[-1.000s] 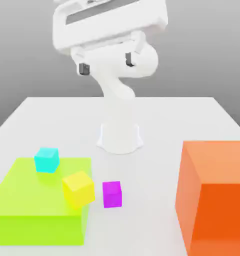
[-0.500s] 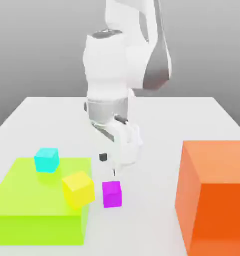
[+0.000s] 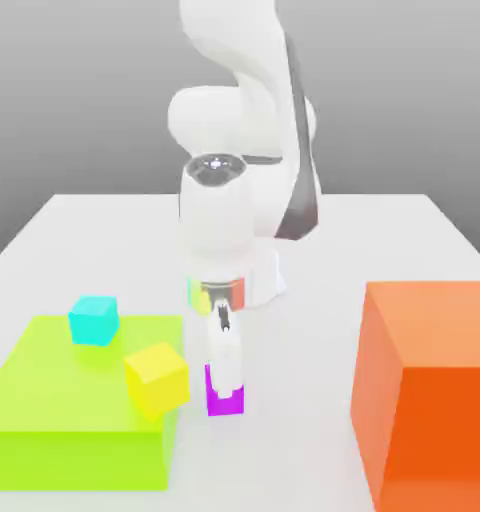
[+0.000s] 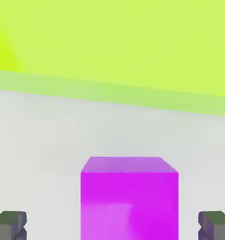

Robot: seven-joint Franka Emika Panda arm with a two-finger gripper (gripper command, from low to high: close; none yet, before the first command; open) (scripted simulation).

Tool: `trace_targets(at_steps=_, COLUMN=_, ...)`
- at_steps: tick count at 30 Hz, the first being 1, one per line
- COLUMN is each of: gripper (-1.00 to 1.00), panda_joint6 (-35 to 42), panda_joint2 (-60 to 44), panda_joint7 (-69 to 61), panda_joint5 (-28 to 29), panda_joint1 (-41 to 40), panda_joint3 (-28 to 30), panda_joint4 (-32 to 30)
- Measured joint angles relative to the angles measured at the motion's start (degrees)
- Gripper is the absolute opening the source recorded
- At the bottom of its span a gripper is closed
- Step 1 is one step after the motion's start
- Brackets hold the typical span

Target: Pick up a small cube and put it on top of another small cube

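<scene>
The magenta cube (image 3: 225, 396) sits on the bare worktop (image 3: 314, 240), near the front of the scene, just to the right of the lime-green slab (image 3: 74, 400) in the exterior view and well apart from the big orange block (image 3: 429, 390) on the right. It stands alone on the flat surface with free space on both flanks, which probably makes it the easiest piece to grasp from above.

The other two small cubes lie on or against the slab. The cyan cube (image 3: 93, 320) rests flat on the slab's far part, so it looks like a steady base for stacking. The yellow cube (image 3: 157, 378) is tilted at the slab's right edge, close beside the magenta one, and would likely make a poor support.

The gripper (image 3: 224, 375) points straight down over the magenta cube. In the hand view its two dark fingertips (image 4: 10, 224) stand spread wide, one on each side of the magenta cube (image 4: 129, 199), with clear gaps to its faces. It holds nothing and touches nothing that can be seen. The step in hand appears to be lining up and lowering for the pinch.
</scene>
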State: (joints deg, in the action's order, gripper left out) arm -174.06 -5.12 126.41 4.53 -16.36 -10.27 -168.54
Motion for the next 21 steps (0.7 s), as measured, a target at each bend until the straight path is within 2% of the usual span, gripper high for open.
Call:
trace_targets(at_steps=3, gripper=0.0, panda_joint6=-2.7, panda_joint2=-3.2, panda_joint7=2.2, panda_joint5=2.9, panda_joint1=4.0, panda_joint3=4.7, panda_joint4=0.5)
trace_targets(at_steps=7, gripper=0.0, panda_joint6=-6.5, panda_joint2=-7.4, panda_joint7=3.4, panda_joint5=3.8, panda_joint1=9.3, panda_joint3=9.9, panda_joint4=0.7)
trace_targets(at_steps=8, gripper=-1.0, panda_joint6=-7.0, panda_joint2=-8.1, panda_joint7=3.5, panda_joint5=3.8, panda_joint1=10.1, panda_joint3=10.6, panda_joint4=0.7)
trace_targets(at_steps=15, gripper=-1.0, panda_joint6=-7.1, panda_joint2=-8.1, panda_joint7=3.6, panda_joint5=3.8, panda_joint1=10.2, panda_joint3=10.6, panda_joint4=0.7)
trace_targets(at_steps=21, gripper=-1.0, panda_joint6=-2.2, panda_joint2=-2.4, panda_joint7=0.5, panda_joint5=0.6, panda_joint1=4.4, panda_joint3=4.5, panda_joint4=0.3)
